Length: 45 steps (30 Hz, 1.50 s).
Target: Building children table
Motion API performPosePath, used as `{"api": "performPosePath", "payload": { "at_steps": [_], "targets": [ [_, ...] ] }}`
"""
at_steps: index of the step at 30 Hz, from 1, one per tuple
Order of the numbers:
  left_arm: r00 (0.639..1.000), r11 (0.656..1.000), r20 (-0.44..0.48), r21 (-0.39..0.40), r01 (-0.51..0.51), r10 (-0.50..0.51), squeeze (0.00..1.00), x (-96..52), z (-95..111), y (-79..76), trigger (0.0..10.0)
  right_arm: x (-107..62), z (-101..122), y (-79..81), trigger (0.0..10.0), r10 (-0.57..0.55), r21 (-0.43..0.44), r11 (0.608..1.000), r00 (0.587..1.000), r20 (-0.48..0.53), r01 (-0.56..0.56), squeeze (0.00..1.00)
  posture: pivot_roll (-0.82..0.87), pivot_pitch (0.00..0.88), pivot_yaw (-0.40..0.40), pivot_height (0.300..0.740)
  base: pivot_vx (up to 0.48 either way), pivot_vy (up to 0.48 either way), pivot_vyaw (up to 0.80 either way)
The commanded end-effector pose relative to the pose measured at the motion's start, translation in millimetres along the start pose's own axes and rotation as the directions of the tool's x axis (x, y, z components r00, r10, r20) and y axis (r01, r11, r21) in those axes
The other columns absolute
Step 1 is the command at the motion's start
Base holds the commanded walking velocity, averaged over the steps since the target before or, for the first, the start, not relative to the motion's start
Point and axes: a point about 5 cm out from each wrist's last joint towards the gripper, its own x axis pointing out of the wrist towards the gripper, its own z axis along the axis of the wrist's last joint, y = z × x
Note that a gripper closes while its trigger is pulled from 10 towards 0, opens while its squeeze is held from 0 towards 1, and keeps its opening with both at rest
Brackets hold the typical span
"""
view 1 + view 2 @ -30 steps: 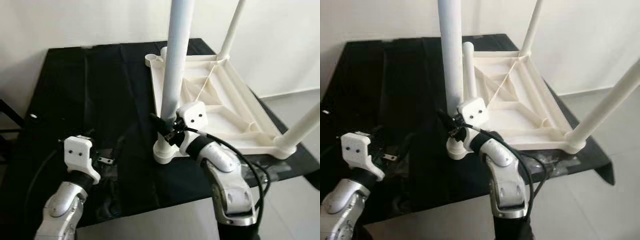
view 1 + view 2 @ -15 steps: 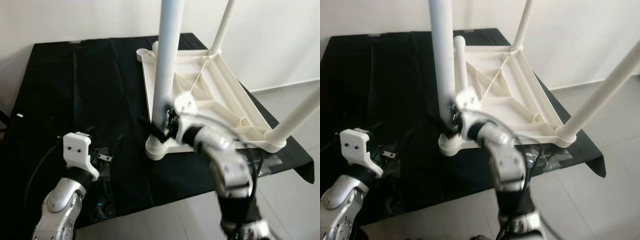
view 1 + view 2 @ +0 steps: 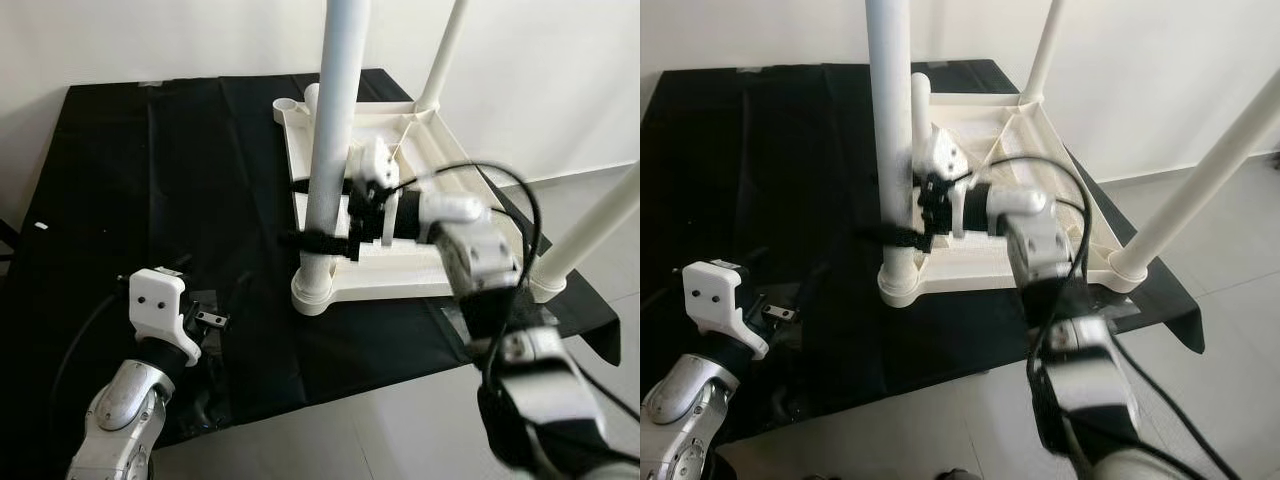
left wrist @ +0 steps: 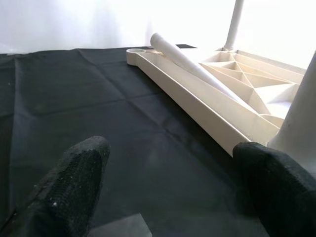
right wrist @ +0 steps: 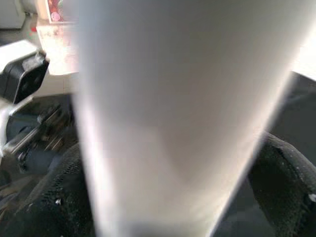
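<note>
The white children's table top point(image 3: 400, 283) lies upside down on a black cloth. A tall white leg point(image 3: 335, 120) stands in its near-left corner socket. My right gripper point(image 3: 310, 240) reaches in from over the top and is open around this leg low down; the leg point(image 5: 173, 113) sits between its fingers point(image 5: 49, 197). Two more legs stand at the far right point(image 3: 445, 50) and near right point(image 3: 600, 225) corners. A loose leg point(image 3: 920, 110) lies in the top by the far-left corner. My left gripper point(image 3: 213, 320) rests open over the cloth to the near left, holding nothing.
The black cloth point(image 3: 150, 180) covers the whole work table, whose front edge point(image 3: 350, 390) runs close under my arms. Pale floor point(image 3: 600, 400) lies to the right and a white wall behind. A cable loops from my right arm over the table top.
My right arm has swung from below the leg round to over the table top, with its gripper staying around the leg. The head view shifted slightly. The left arm kept still.
</note>
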Motion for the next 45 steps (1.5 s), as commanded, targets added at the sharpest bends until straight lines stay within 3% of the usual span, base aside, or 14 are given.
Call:
{"api": "performPosePath", "payload": {
  "at_steps": [1, 3, 16, 22, 23, 24, 26, 31, 36, 37, 41, 42, 44, 45],
  "targets": [
    [1.000, 1.000, 0.001, -0.001, 0.002, -0.002, 0.00, -2.1, 0, -4.0, 10.0, -3.1, -4, -1.0, 10.0, 0.018, 0.018, 1.000, 1.000, 0.000, -0.018, 0.00, -0.04, 0.157, -0.117, 0.740, 0.000, 0.000, 0.00],
    [1.000, 1.000, -0.001, -0.003, 0.002, -0.002, 0.00, -3.8, -2, -7.6, 10.0, -8.9, -5, -5.0, 0.0, 0.074, 0.043, 0.996, 0.997, -0.010, -0.074, 0.00, -0.01, 0.133, -0.129, 0.740, 0.000, 0.000, 0.00],
    [0.999, 0.999, 0.011, -0.033, 0.031, -0.030, 0.00, -4.0, 6, -7.4, 10.0, -17.1, -30, 1.6, 0.0, 0.091, 0.050, 0.995, 0.996, 0.002, -0.091, 0.00, 0.01, 0.024, -0.140, 0.740, 0.000, 0.000, 0.00],
    [0.999, 0.996, 0.002, -0.072, 0.047, -0.047, 0.00, -8.3, 9, -15.9, 10.0, -5.7, -67, 21.9, 0.0, -0.208, 0.072, 0.974, 0.972, -0.111, 0.217, 0.00, -0.02, 0.000, -0.124, 0.740, 0.000, 0.000, 0.00],
    [0.999, 0.996, -0.008, -0.081, 0.039, -0.040, 0.00, -11.6, 11, -21.3, 10.0, -8.2, -84, 27.6, 0.0, -0.575, 0.081, 0.799, 0.797, -0.185, 0.596, 0.00, -0.05, 0.000, -0.104, 0.740, 0.000, 0.000, 0.00],
    [0.999, 0.996, -0.008, -0.081, 0.039, -0.040, 0.00, -11.6, 11, -21.3, 10.0, -8.2, -84, 27.6, 0.0, -0.575, 0.081, 0.799, 0.797, -0.185, 0.596, 0.00, -0.05, 0.000, -0.104, 0.740, 0.000, 0.000, 0.00],
    [0.999, 0.996, -0.030, -0.089, 0.010, -0.012, 0.00, -15.3, 13, -26.6, 10.0, -22.1, -101, 49.4, 0.0, -0.831, 0.055, 0.492, 0.487, -0.270, 0.869, 0.00, -0.06, 0.000, -0.076, 0.740, 0.000, 0.000, 0.00],
    [0.991, 0.991, -0.121, -0.112, -0.066, 0.052, 0.00, -12.3, 6, -35.1, 10.0, 10.0, -91, 74.8, 0.0, -0.736, 0.081, 0.650, 0.653, -0.179, 0.756, 0.00, -0.10, 0.000, -0.018, 0.740, 0.000, 0.000, 0.00],
    [0.988, 0.989, -0.138, -0.122, -0.082, 0.065, 0.00, -9.3, 5, -37.0, 10.0, 15.7, -91, 75.1, 0.0, -0.732, 0.084, 0.656, 0.659, -0.174, 0.750, 0.00, -0.10, 0.000, -0.019, 0.740, 0.000, 0.000, 0.00],
    [0.987, 0.987, -0.135, -0.124, -0.100, 0.083, 0.00, -6.1, 7, -33.7, 10.0, 22.4, -89, 70.6, 10.0, -0.730, 0.083, 0.657, 0.659, -0.179, 0.750, 0.00, -0.10, 0.000, -0.024, 0.740, 0.000, 0.000, 0.00],
    [0.986, 0.988, -0.140, -0.114, -0.104, 0.087, 0.00, -5.6, 8, -30.0, 10.0, 24.7, -83, 69.2, 10.0, -0.738, 0.076, 0.646, 0.647, -0.193, 0.760, 0.00, -0.10, 0.000, 0.000, 0.740, 0.000, 0.000, 0.00],
    [0.986, 0.991, -0.149, -0.097, -0.094, 0.079, 0.00, -6.8, 9, -28.8, 10.0, 23.8, -77, 69.7, 10.0, -0.722, 0.097, 0.660, 0.665, -0.190, 0.745, 0.72, -0.10, 0.000, 0.011, 0.740, 0.000, 0.000, 0.00],
    [0.985, 0.993, -0.156, -0.085, -0.087, 0.073, 0.00, -7.8, 11, -28.4, 10.0, 23.0, -72, 71.0, 10.0, -0.711, 0.114, 0.670, 0.678, -0.185, 0.733, 0.72, -0.10, 0.000, 0.012, 0.740, 0.000, 0.000, 0.00],
    [0.984, 0.994, -0.162, -0.075, -0.085, 0.071, 0.00, -10.0, 12, -27.6, 10.0, 21.1, -65, 70.2, 10.0, -0.672, 0.124, 0.710, 0.720, -0.172, 0.693, 1.00, -0.09, 0.000, 0.006, 0.740, 0.000, 0.000, 0.00]
  ]
}}
